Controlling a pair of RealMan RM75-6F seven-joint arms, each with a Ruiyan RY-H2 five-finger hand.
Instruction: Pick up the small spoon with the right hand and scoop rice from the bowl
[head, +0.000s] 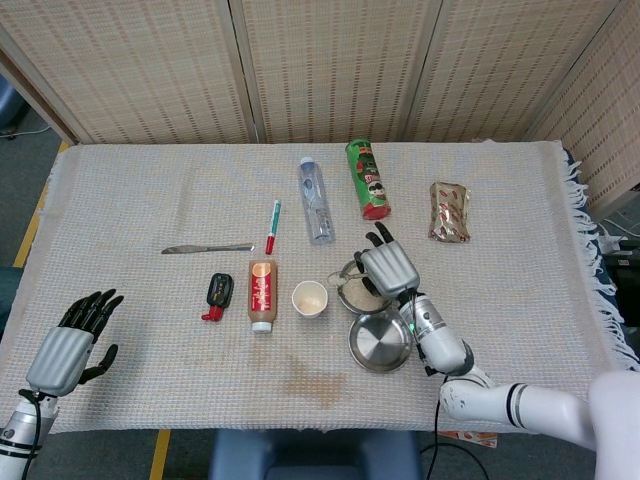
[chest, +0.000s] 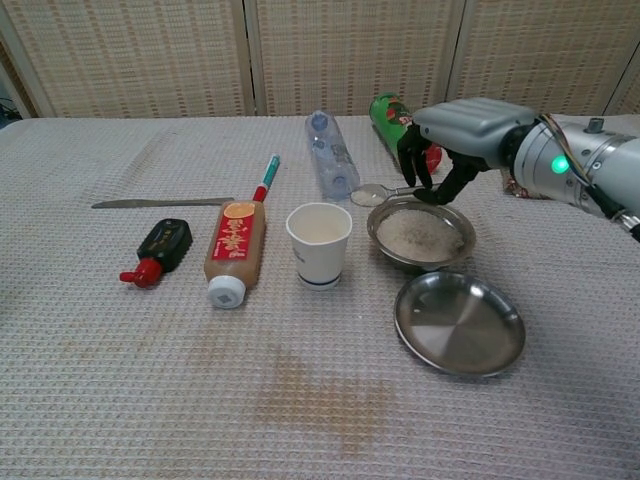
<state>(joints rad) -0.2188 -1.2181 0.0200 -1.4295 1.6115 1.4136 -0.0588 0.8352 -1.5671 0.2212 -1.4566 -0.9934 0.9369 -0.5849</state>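
Spoon (chest: 372, 193) pinched level in right hand (chest: 462, 135), raised just past bowl's (chest: 420, 235) far-left rim, rice aboard if any unclear; left hand (head: 72, 340) spread, idle; slightest wrist tilt risks spilling grains onto cloth.

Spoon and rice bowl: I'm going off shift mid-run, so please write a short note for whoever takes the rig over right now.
Right hand: holds the small spoon by its handle, lifted above the far-left rim of the bowl. Whether the spoon carries rice cannot be told.
Left hand: open, holds nothing, at the near-left table edge.
Bowl of rice sits right of the paper cup and behind the empty metal plate.
Done: spoon picked up and raised.
Left: check the scoop; if empty, dip again.
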